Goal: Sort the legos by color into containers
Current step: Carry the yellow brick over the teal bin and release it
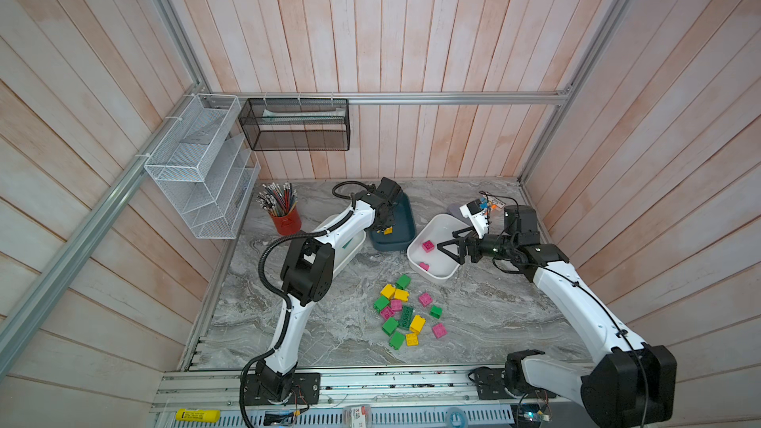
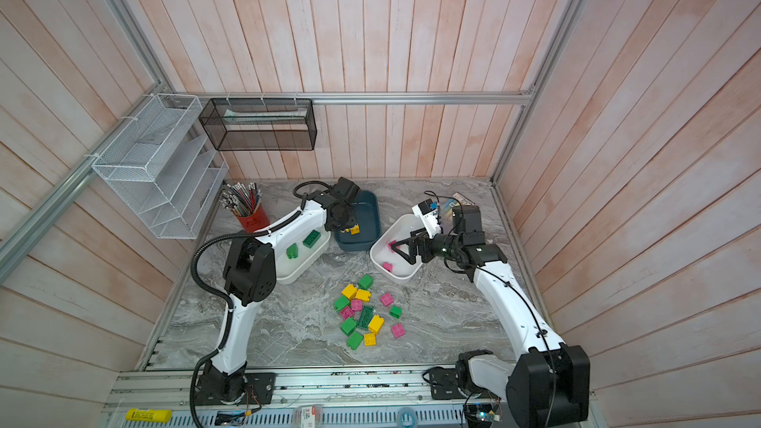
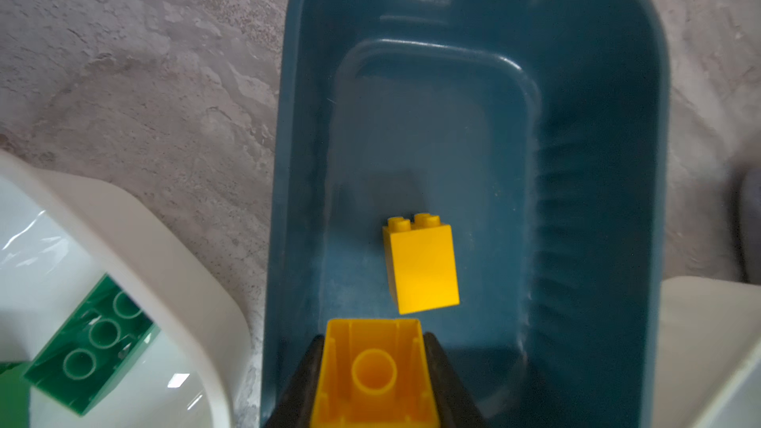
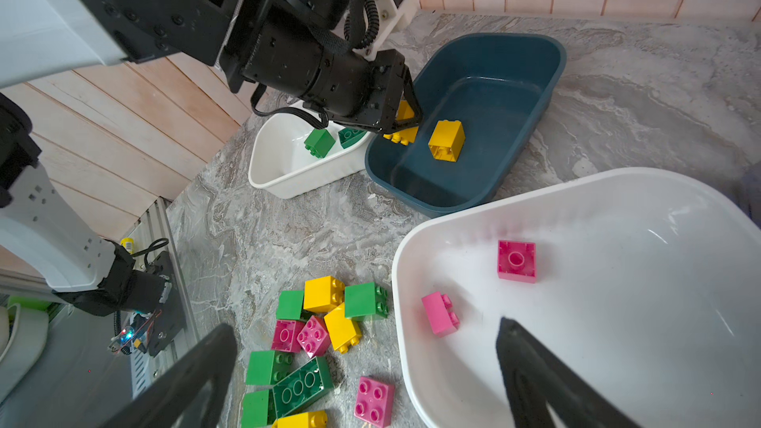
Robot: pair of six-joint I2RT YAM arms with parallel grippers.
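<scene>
**Step in hand, judged:** dropping a yellow brick into its tub.
- Left gripper (image 4: 405,123): jaws clamped on a held yellow brick (image 3: 374,372), hanging inside the rim of the dark teal tub (image 3: 597,199).
- To do it well: lower the brick a little and open over bare floor, off the loose yellow brick (image 3: 422,267), so it neither bounces out nor lands on that one. Lift straight up clear of the wall.
- Right gripper (image 1: 448,244): jaws wide apart and empty, over the pink-holding white tub (image 4: 617,323).

**Containers:**
- Dark teal tub: one loose yellow brick on its side.
- Green-holding white tub (image 4: 284,174), just beside the teal tub: one green 2x2 brick (image 4: 319,142) and one longer dark green brick (image 3: 92,341).
- Pink-holding white tub: two pink bricks (image 4: 517,261), well apart.

**Unsorted:** a pile of legos (image 1: 405,314), over a dozen in green, yellow and pink, on the tabletop (image 1: 329,323).
</scene>
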